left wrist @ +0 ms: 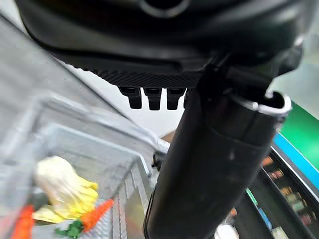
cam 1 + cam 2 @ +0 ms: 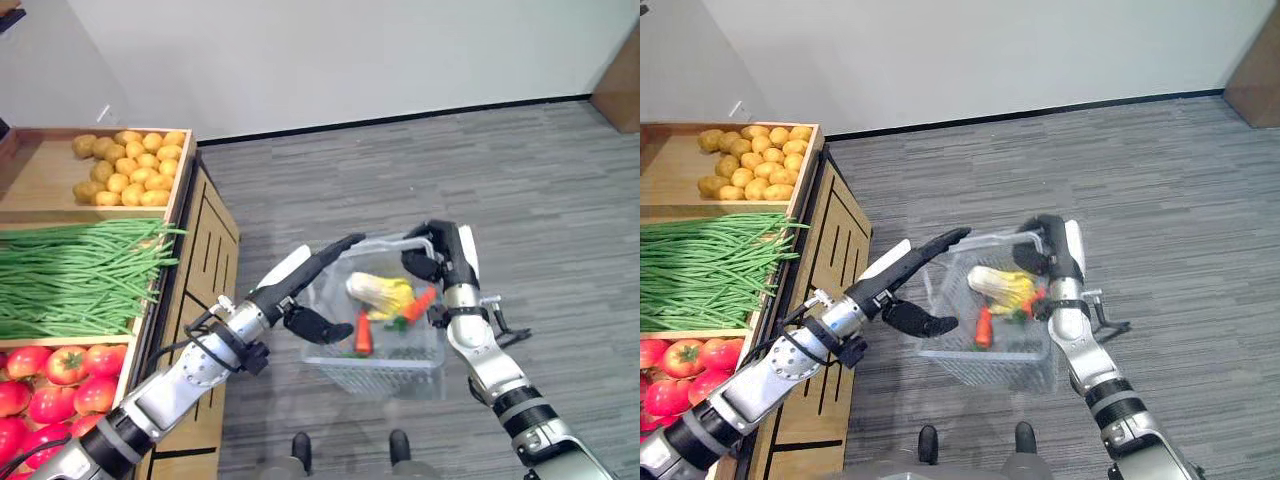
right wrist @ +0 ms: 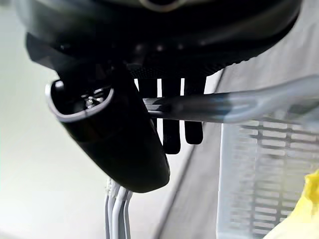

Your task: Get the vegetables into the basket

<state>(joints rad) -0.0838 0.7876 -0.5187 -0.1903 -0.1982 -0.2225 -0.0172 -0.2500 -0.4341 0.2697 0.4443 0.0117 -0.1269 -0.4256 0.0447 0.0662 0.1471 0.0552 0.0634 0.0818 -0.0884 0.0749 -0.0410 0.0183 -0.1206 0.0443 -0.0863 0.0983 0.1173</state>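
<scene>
The basket [image 2: 385, 340], a clear plastic one at lower centre of the left eye view, hangs above the grey carpet floor [image 2: 520, 190] from its handle [image 3: 234, 107], round which the right hand [image 2: 432, 258] has its fingers [image 3: 169, 129] curled, likely so it can be carried along the wooden stand [image 2: 190, 290]. Inside already lie a pale napa cabbage [image 2: 378, 292] and two carrots [image 2: 363, 333]. The left hand [image 2: 305, 285] hovers over the basket's left rim with fingers straight and holding nothing, while green beans [image 2: 80, 275], potatoes [image 2: 130, 167] and tomatoes [image 2: 55, 375] stay in the crates at left.
</scene>
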